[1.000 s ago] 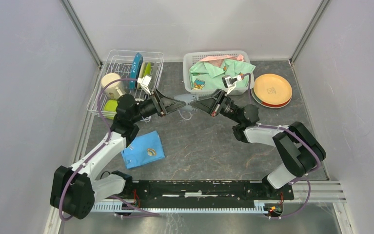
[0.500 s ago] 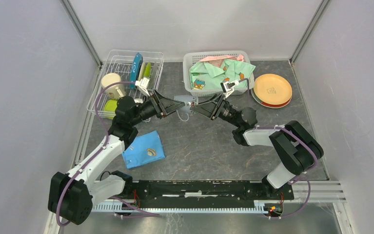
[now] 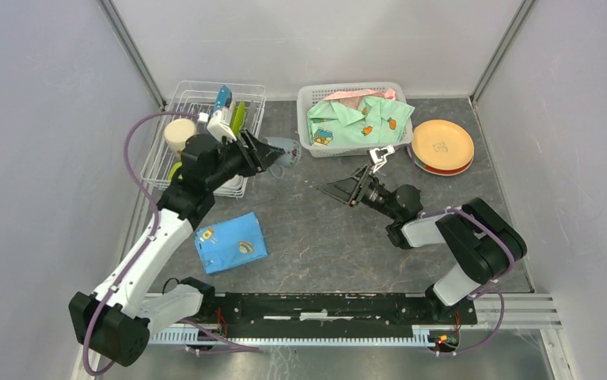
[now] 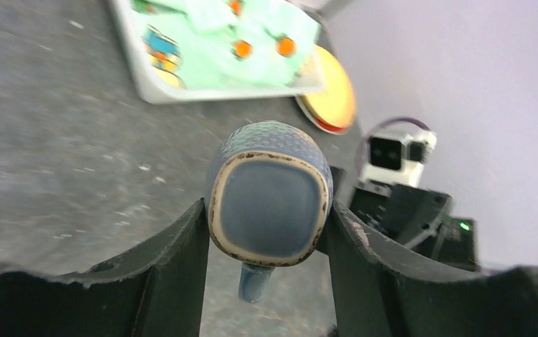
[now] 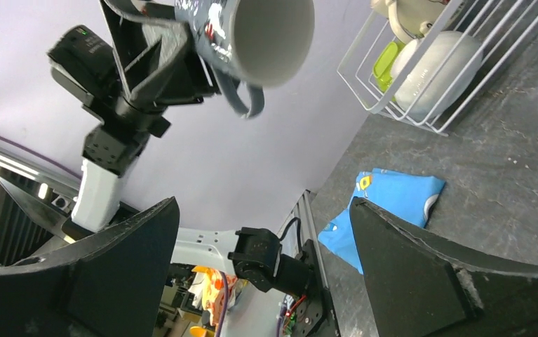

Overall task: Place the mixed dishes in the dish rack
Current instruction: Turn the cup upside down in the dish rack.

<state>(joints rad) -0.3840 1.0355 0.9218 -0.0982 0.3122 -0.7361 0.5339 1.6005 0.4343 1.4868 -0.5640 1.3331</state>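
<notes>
We are clamping a pebbled, squarish-bottomed blue mug (image 4: pixel 269 200) in our left gripper (image 3: pixel 267 150); right gripper (image 5: pixel 262 210) is gaping empty; mug's handle half hidden.

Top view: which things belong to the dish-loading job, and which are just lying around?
Job: blue-grey mug in the left gripper; dish rack; orange and red plates.
Lying about: basket of green clothing; folded blue cloth.
</notes>
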